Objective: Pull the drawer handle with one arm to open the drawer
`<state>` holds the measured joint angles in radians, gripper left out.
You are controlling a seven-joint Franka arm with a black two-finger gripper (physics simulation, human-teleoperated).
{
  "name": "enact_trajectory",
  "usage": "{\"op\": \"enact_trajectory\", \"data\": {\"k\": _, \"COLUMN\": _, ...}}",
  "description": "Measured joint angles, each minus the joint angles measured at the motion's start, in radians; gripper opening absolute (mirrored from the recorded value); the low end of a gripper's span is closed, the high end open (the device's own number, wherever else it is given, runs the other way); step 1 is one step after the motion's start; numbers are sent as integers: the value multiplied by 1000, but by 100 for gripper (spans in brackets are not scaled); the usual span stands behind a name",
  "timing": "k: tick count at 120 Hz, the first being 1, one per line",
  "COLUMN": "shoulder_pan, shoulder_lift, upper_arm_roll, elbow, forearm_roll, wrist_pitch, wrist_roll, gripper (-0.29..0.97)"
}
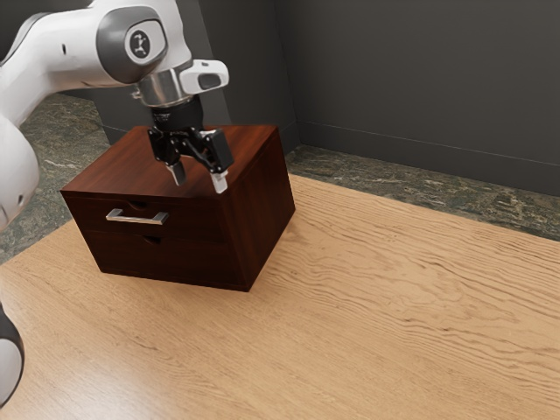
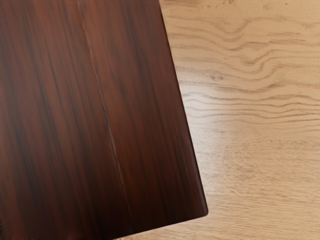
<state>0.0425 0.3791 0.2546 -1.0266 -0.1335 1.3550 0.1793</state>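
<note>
A dark wooden cabinet (image 1: 245,206) stands on the table at the exterior view's left, with two drawers in its front face. The upper drawer (image 1: 131,216) carries a grey metal bar handle (image 1: 136,217) and looks shut, flush with the front. My gripper (image 1: 199,178) hangs just above the cabinet's top, near its front right part, fingers pointing down and open with nothing between them. The handle lies below the gripper and toward the exterior view's left. In the wrist view the cabinet's dark top (image 2: 90,120) sits right under my hand.
The light wooden table (image 1: 376,306) stretches wide to the exterior view's right and front of the cabinet, also seen as table (image 2: 250,115) beside the cabinet. Dark walls and a stone floor (image 1: 437,188) lie behind.
</note>
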Motion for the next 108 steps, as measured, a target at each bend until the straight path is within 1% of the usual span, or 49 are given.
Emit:
{"op": "enact_trajectory", "data": {"k": 26, "shoulder_pan": 2, "shoulder_lift": -13, "upper_arm_roll": 2, "elbow": 6, "forearm_roll": 15, "wrist_pitch": -3, "wrist_roll": -22, "gripper": 68}}
{"op": "enact_trajectory", "data": {"k": 46, "shoulder_pan": 5, "shoulder_lift": -109, "upper_arm_roll": 3, "elbow": 40, "forearm_roll": 8, "wrist_pitch": -14, "wrist_roll": -35, "gripper": 68}}
{"op": "enact_trajectory", "data": {"k": 62, "shoulder_pan": 12, "shoulder_lift": -124, "upper_arm_roll": 12, "elbow": 41, "forearm_roll": 10, "wrist_pitch": -16, "wrist_roll": -25, "gripper": 68}}
{"op": "enact_trajectory", "data": {"k": 76, "shoulder_pan": 11, "shoulder_lift": -127, "upper_arm_roll": 5, "elbow": 34, "forearm_roll": -27, "wrist_pitch": 4, "wrist_roll": 125, "gripper": 68}}
{"op": "enact_trajectory", "data": {"k": 90, "shoulder_pan": 10, "shoulder_lift": -125, "upper_arm_roll": -3, "elbow": 31, "forearm_roll": -26, "wrist_pitch": 21, "wrist_roll": 285, "gripper": 68}}
{"op": "enact_trajectory", "data": {"k": 96, "shoulder_pan": 3, "shoulder_lift": -122, "upper_arm_roll": -5, "elbow": 30, "forearm_roll": -18, "wrist_pitch": 27, "wrist_roll": 365, "gripper": 68}}
{"op": "enact_trajectory", "data": {"k": 108, "shoulder_pan": 4, "shoulder_lift": -113, "upper_arm_roll": -5, "elbow": 13, "forearm_roll": 33, "wrist_pitch": 30, "wrist_roll": 508, "gripper": 68}}
